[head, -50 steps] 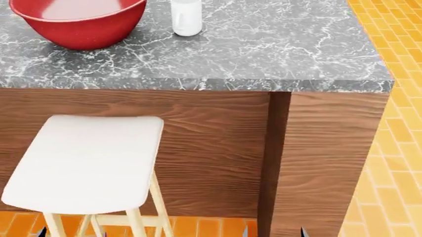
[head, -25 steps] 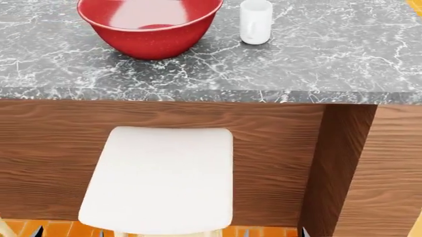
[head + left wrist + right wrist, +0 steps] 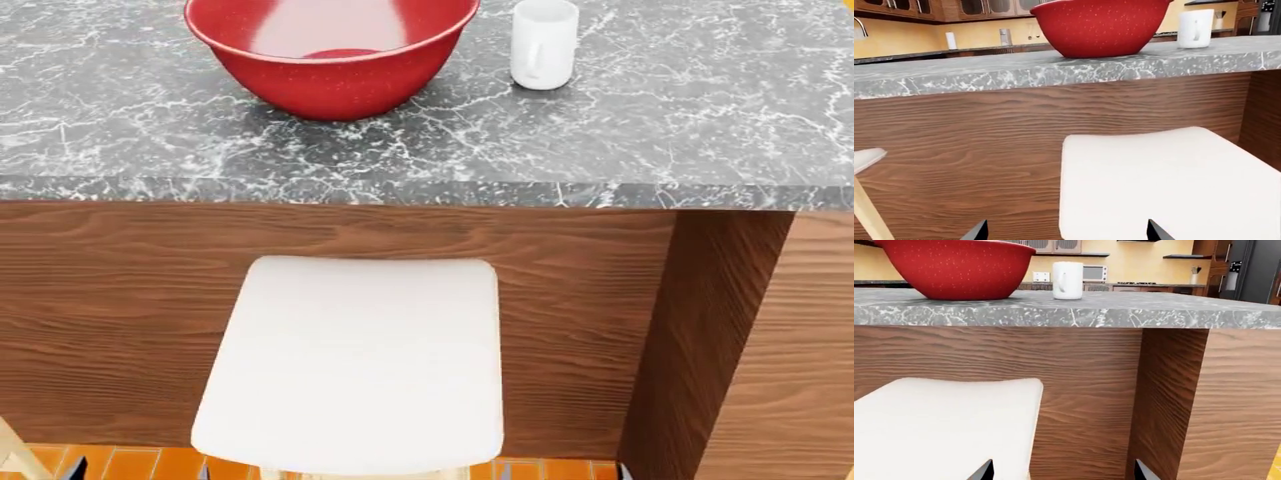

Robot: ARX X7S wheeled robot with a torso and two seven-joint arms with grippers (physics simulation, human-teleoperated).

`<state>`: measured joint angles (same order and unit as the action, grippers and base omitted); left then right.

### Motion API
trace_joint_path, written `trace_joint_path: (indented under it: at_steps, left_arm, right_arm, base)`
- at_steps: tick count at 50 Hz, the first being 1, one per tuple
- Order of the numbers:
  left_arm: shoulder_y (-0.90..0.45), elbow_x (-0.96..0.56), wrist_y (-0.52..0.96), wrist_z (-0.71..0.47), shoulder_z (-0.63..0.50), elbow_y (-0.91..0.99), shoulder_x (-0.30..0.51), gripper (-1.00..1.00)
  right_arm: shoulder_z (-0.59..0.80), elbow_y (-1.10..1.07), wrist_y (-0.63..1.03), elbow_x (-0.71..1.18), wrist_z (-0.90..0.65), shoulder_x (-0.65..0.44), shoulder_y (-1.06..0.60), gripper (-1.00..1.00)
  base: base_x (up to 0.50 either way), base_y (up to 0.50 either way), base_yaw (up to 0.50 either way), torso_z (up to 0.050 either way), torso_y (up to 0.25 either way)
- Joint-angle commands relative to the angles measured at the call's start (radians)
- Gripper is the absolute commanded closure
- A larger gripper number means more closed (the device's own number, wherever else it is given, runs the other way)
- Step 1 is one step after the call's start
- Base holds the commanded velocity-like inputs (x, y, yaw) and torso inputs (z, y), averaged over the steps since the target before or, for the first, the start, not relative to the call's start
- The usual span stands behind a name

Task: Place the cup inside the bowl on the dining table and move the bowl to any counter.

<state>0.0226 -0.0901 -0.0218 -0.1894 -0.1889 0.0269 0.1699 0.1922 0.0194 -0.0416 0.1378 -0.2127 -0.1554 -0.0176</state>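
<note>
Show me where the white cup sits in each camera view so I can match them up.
Head view: white cup at top, right of centre, just right of the red bowl.
Left wrist view: cup near the upper right, on the table beyond the bowl.
Right wrist view: cup at top centre.
Shared landmark: the red bowl, apart from the cup.

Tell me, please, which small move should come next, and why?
Probably raise the right claw above the table edge toward the cup. The cup stands upright beside the bowl, not in it, and both claws sit low, near the stool, with tips apart.
</note>
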Motion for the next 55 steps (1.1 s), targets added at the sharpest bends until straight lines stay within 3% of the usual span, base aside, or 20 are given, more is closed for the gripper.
trace_joint_path:
  at_steps: [1,44,53,54,55]
  left_arm:
    - [-0.005,-0.009,-0.005,-0.013,-0.003,0.001,-0.003,-1.0]
    - [0.003,-0.033,-0.033,-0.033,-0.022,0.013,0.023,-1.0]
    - [0.009,-0.051,-0.021,-0.045,-0.008,0.017,0.034,-1.0]
    - [0.085,-0.035,-0.026,0.145,0.197,0.128,-0.114,-1.0]
    - [0.025,0.111,-0.006,0.171,0.194,0.026,-0.147,-1.0]
  right_arm:
    - [0.004,-0.008,-0.001,0.003,-0.014,-0.006,0.0,-1.0]
    - [0.03,-0.012,-0.007,0.019,-0.036,-0.027,-0.004,-1.0]
    - [0.038,-0.007,-0.018,0.027,-0.031,-0.03,-0.008,-1.0]
    - [-0.158,-0.148,-0.078,-0.058,0.078,0.08,0.103,-1.0]
    - [-0.175,-0.014,0.01,-0.148,0.179,0.147,0.013,-1.0]
  base:
    - [0.0,0.0,0.0,0.0,0.0]
    - [0.0,0.0,0.0,0.046,0.0]
    - [0.0,0.0,0.0,0.0,0.0]
    - [0.0,0.0,0.0,0.0,0.0]
    - [0.0,0.0,0.0,0.0,0.0]
